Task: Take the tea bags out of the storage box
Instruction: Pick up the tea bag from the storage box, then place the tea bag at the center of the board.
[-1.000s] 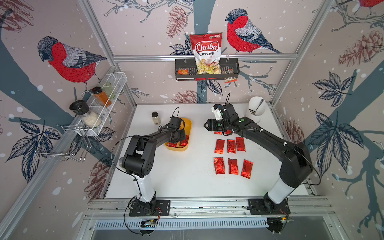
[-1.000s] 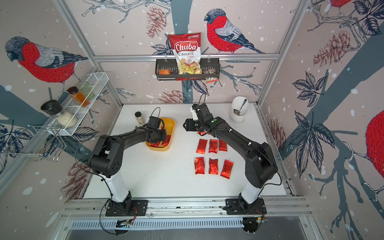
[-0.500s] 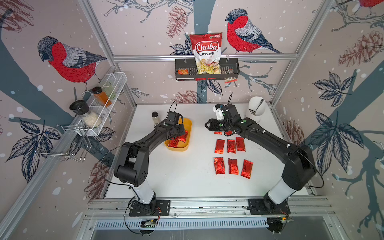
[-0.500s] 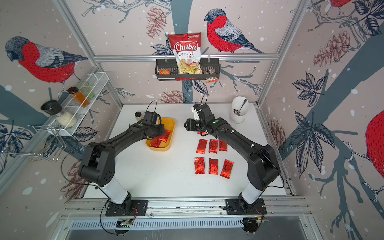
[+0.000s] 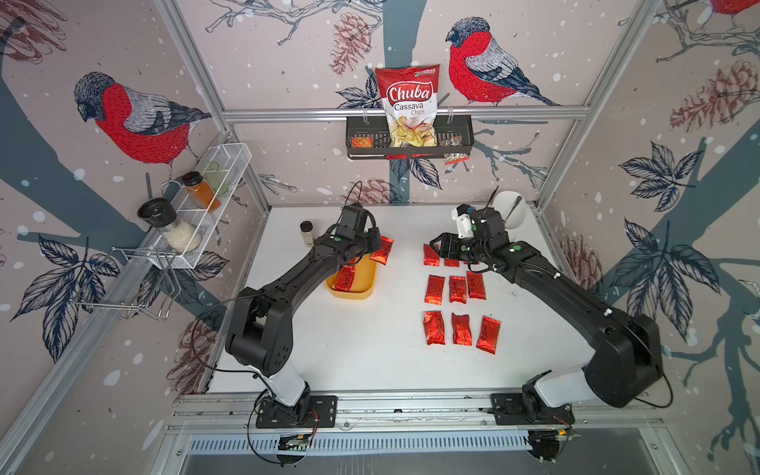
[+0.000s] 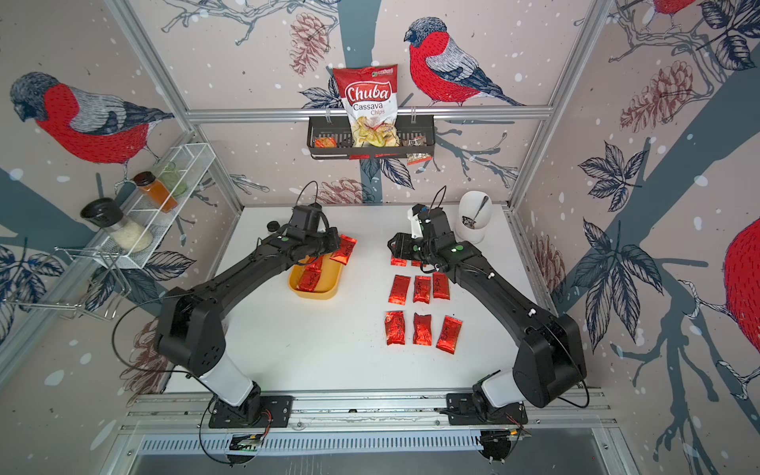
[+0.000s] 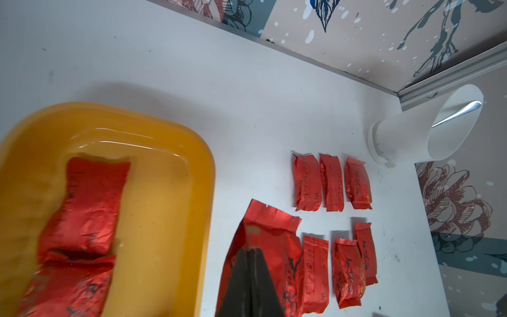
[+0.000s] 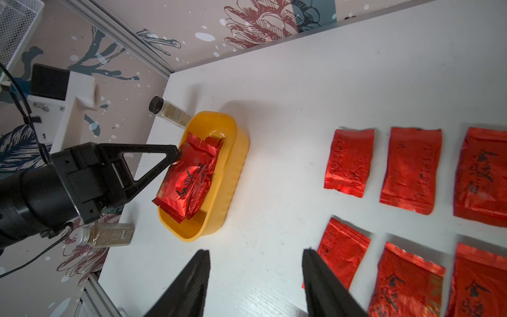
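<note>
- The jaws of the left gripper point(image 7: 251, 248) are pressing tight together on one tea bag point(image 7: 270, 236), pinching it near a short end. The bag is hanging at a slant, clear of the table point(image 5: 370, 353), just by the far right corner of the storage box point(image 5: 362, 286).
- The jaws of the right gripper point(image 8: 255, 251) are standing well apart with nothing between them, hovering above the far row of laid-out bags.
- The storage box is sitting left of the table's middle, closer to the far edge. Its long axis is running from the near edge toward the far edge.
- Two tea bags point(image 6: 310, 280) are lying inside it, meeting end to end along its length.
- Nine more are lying flat on the right half of the table, in three rows of three: the near row point(image 5: 461, 329), the middle row point(image 5: 457, 289) and the far row point(image 7: 332, 182). The right arm is partly covering the far row in both top views.
- Their long axes are all pointing from near edge to far edge, side by side. The rightmost bag of the near row is leaning a little off line.
- So I am counting twelve bags: one held, two boxed, nine out.
- A white cup point(image 5: 510, 216) with a spoon point(image 5: 514, 205) in it is standing in the far right corner. One spice jar point(image 5: 306, 234) is standing just beyond the box's far left corner.
</note>
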Robot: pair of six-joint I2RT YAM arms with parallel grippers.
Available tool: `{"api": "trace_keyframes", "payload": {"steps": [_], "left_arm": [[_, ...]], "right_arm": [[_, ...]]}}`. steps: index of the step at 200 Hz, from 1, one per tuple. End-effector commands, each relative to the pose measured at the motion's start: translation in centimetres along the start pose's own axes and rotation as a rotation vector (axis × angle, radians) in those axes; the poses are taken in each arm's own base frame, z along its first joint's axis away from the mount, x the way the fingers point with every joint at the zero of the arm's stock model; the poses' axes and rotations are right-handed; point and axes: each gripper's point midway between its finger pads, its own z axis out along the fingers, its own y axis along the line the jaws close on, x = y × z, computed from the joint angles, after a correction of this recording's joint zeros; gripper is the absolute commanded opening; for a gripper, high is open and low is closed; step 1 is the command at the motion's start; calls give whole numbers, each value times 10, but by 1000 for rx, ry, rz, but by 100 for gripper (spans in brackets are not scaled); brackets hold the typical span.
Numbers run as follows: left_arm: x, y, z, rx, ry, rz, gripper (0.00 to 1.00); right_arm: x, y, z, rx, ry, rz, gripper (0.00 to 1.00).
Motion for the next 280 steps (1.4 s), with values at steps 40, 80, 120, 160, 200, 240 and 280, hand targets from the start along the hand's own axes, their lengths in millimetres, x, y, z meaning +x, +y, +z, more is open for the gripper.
{"api": "trace_keyframes", "payload": {"steps": [40, 80, 120, 160, 200, 240, 280], "left_arm": [[-5, -45, 63, 38, -45, -56, 0], [3, -33, 100, -25, -49, -97, 0], [12, -26, 132, -50, -13, -104, 0], [21, -15, 154, -85, 12, -107, 0], [34, -5, 168, -99, 40, -110, 0], [15, -15, 148, -83, -3, -87, 42], [-26, -40, 73, -52, -116, -26, 42]], "right_arm": [[11, -26, -29, 11, -37, 41, 61], [18, -35, -35, 23, -38, 58, 61], [20, -37, -34, 20, -30, 64, 61], [21, -38, -34, 23, -26, 68, 61], [23, -41, -34, 32, -22, 71, 61], [21, -39, -35, 26, -24, 74, 62], [15, -21, -30, -26, -37, 66, 63]]}}
